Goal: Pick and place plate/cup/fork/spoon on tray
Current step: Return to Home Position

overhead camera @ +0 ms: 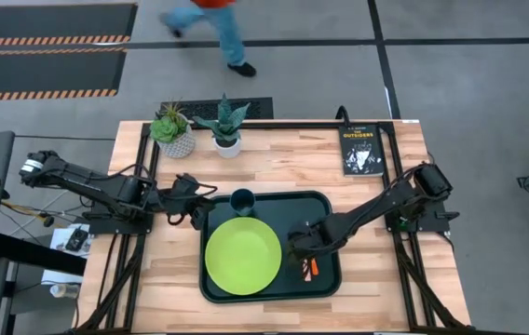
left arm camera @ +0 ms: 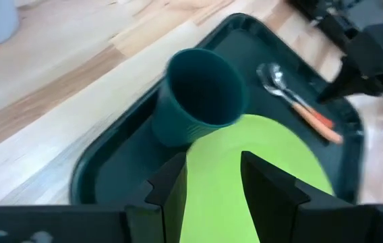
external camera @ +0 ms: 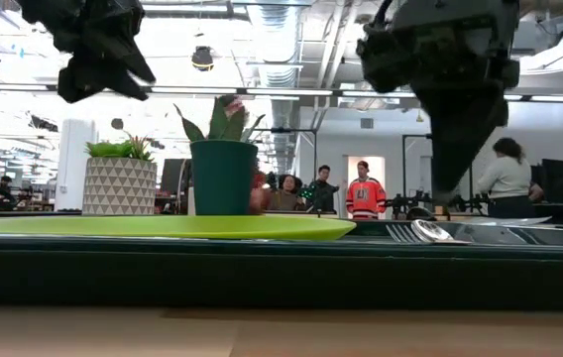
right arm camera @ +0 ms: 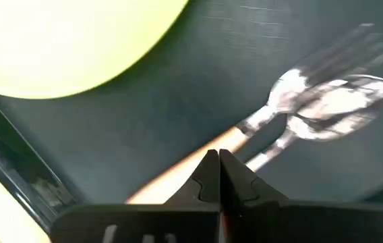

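The dark green tray (overhead camera: pixel 325 207) lies at the table's middle. The lime-green plate (overhead camera: pixel 243 256) lies flat on it. The teal cup (overhead camera: pixel 242 201) stands upright on the tray's far left corner. The fork (right arm camera: pixel 292 84) and the spoon (right arm camera: pixel 343 104) lie side by side on the tray's right part, handles toward the near edge. My right gripper (right arm camera: pixel 218 177) is shut just above their handles, clear of them in the low view (external camera: pixel 447 193). My left gripper (left arm camera: pixel 212 182) is open over the tray's left edge, beside the cup (left arm camera: pixel 201 94).
Two potted plants (overhead camera: pixel 173 130) (overhead camera: pixel 227 126) stand at the table's far edge. A black book (overhead camera: pixel 361 149) lies at the far right. A person (overhead camera: pixel 218 23) walks on the floor beyond the table. Bare wood lies left, right and near of the tray.
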{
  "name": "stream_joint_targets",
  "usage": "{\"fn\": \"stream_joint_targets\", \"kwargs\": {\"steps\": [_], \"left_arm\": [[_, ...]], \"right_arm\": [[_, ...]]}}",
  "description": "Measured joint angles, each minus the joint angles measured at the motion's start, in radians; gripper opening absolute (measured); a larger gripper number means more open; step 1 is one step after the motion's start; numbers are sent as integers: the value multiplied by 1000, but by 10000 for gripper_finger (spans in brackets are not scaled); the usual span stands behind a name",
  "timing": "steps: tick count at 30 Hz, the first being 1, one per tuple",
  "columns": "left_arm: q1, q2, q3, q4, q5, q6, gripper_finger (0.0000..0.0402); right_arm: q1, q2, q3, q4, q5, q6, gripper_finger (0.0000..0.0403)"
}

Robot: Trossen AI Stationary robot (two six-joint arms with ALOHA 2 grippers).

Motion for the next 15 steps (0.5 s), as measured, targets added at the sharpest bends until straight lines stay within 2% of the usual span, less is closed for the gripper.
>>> {"fn": "stream_joint_targets", "kwargs": {"steps": [4, 8, 15], "left_arm": [[13, -49, 55, 8, 44, 32, 125], [16, -129, 138, 5, 30, 118, 125], [15, -255, 294, 8, -3, 317, 125]], "right_arm": [[-5, -39, 63, -105, 10, -56, 15], [-28, -176, 80, -97, 97, -136, 19], [-95, -504, 80, -77, 411, -300, 19]]}}
